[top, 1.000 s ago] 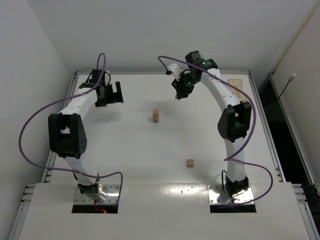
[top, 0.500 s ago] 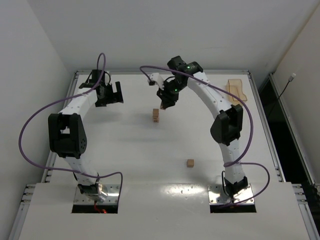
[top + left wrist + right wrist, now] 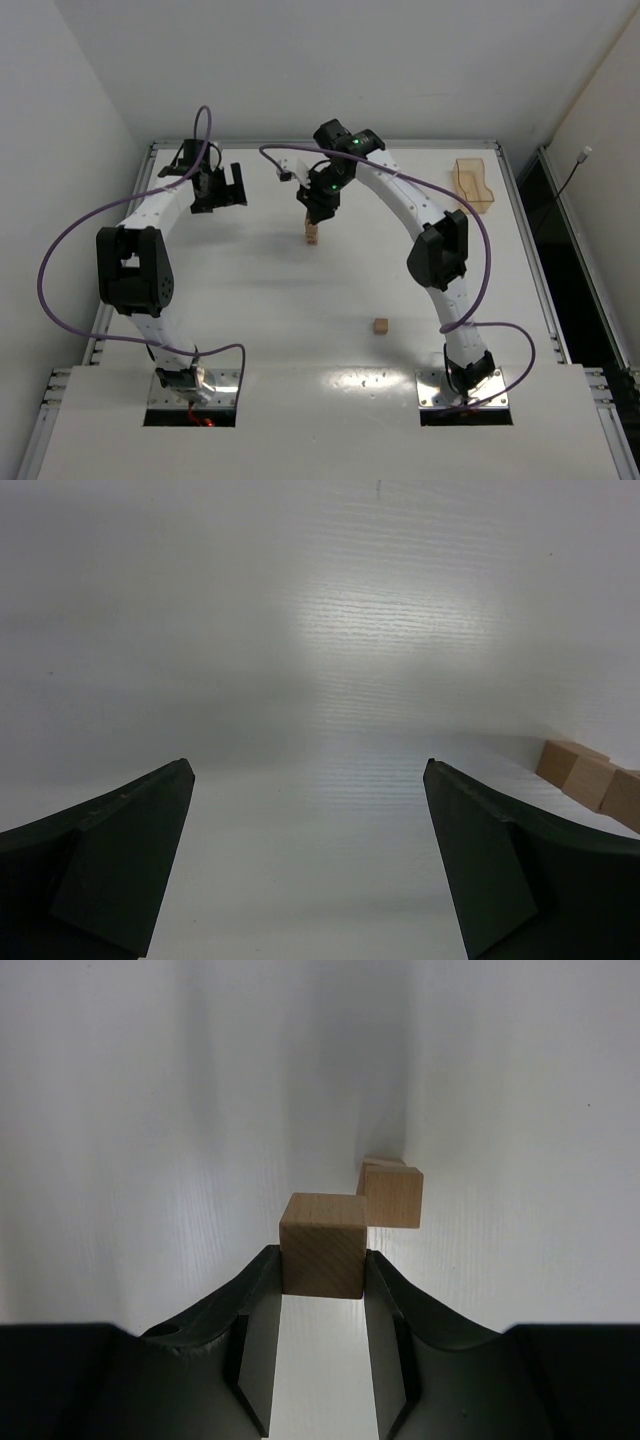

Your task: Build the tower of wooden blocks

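Note:
The tower (image 3: pixel 313 237) is a short column of tan wood cubes at the table's middle back. My right gripper (image 3: pixel 316 212) hangs just above it, shut on a wood block (image 3: pixel 322 1245) held between both fingers. In the right wrist view the tower's top (image 3: pixel 391 1192) lies a little beyond and to the right of the held cube. Another wood block (image 3: pixel 380 326) lies loose on the table nearer the right arm's base. My left gripper (image 3: pixel 220 195) is open and empty at the back left. The tower shows at the right edge of its wrist view (image 3: pixel 590 775).
A translucent orange tray (image 3: pixel 473 185) sits at the back right corner. The table (image 3: pixel 250 300) is white, with a raised rim along the back and sides. Purple cables loop from both arms.
My right arm has swung left from the back right, carrying the cube, and now sits over the tower. The left arm has not moved.

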Robot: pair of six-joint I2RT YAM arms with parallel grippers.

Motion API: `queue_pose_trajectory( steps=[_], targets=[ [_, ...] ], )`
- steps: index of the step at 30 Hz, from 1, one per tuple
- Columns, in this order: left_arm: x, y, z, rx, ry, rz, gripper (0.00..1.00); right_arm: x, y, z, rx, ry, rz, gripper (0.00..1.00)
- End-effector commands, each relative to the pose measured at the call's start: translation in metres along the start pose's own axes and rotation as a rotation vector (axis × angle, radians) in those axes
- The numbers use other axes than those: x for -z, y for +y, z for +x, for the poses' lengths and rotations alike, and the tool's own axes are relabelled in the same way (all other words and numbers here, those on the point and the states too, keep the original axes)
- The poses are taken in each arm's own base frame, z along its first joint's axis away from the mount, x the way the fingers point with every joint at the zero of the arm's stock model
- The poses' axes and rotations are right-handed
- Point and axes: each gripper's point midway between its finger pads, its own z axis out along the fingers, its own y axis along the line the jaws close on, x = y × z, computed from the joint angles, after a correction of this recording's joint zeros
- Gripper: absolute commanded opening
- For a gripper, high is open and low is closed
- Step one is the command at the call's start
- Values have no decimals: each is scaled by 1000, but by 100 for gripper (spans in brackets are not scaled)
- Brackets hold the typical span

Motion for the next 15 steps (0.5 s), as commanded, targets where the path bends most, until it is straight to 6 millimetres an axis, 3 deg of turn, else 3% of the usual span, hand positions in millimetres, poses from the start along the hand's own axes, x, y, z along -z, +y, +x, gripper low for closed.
queue_pose_trajectory(
  steps=[1,9,15],
  targets=[
    [4,0,-6,-5,-33,15,100,-6,-8,-12,55,-28,18,0],
    [7,-1,-8,-6,-41,17,100,-23,-19,-7,43,-4,40,0],
    [5,0,-7,-6,-41,18,100,-24,-27,-7,51,6,72,0]
  ],
)
